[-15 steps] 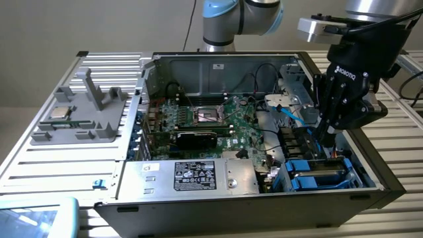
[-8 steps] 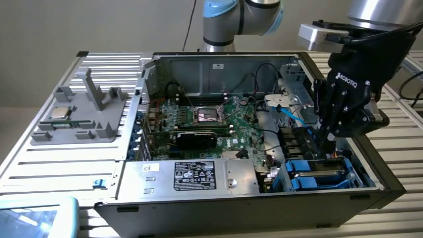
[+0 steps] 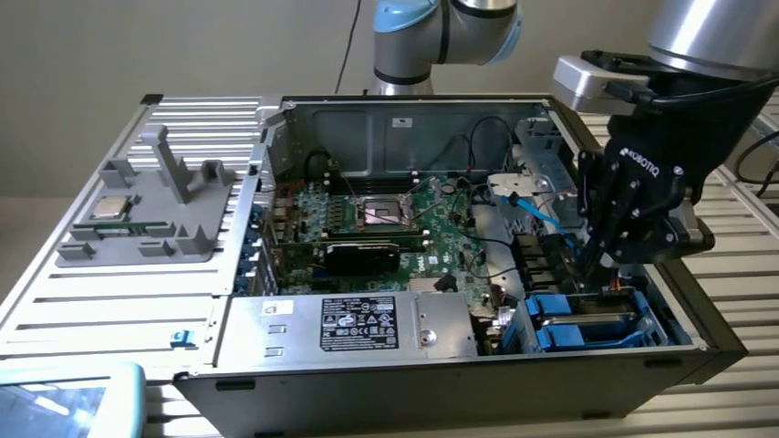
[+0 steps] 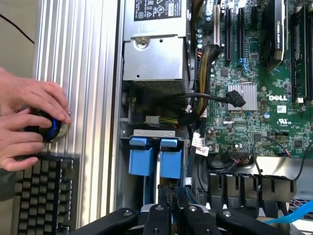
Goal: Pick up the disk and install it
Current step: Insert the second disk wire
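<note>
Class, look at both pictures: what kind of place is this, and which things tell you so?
Most likely a robotics lab or test bench for computer assembly. An open desktop computer case lies on a slatted metal table, its motherboard exposed, a robot arm's hand reaches into its drive bay, and a person's hands work a controller beside a keyboard.

- Even, soft indoor light fell across the open computer case [image 3: 681, 310], its interior shadowed.
- The ribbed metal table [image 4: 78, 73] showed pale glare.
- Both frames looked slightly soft.
</note>
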Available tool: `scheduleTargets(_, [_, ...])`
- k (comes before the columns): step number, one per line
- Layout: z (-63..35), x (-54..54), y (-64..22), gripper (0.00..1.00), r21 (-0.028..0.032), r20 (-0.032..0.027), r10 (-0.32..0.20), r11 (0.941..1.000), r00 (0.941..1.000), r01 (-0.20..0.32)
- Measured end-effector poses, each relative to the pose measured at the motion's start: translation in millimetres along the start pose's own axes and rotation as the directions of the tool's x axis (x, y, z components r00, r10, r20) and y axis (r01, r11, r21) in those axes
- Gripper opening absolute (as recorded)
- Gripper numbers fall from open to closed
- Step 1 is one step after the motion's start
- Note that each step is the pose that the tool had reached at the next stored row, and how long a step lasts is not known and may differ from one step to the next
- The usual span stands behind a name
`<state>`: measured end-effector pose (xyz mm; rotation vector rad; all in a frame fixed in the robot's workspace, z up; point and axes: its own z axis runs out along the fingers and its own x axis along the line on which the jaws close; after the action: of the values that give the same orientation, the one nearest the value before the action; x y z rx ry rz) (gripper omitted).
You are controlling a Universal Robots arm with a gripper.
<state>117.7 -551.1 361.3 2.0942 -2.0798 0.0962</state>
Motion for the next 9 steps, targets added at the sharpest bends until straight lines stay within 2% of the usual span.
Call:
scheduleTargets(4, [3.7,2.1,-0.3,0.16,0.0005,0.0352,-0.003,1.0,0.9994,0.003])
scheduleTargets(5, [4.8,2.7,-0.4,0.16,0.0006,0.0413,-0.003,1.0,0.9991,0.003])
scheduleTargets(7, [7.4,3.4,-0.6,0.16,0.0007,0.0485,-0.004,1.0,0.9988,0.004])
scheduleTargets(9, [7.8,4.1,-0.7,0.16,0.0006,0.0492,-0.003,1.0,0.9988,0.003])
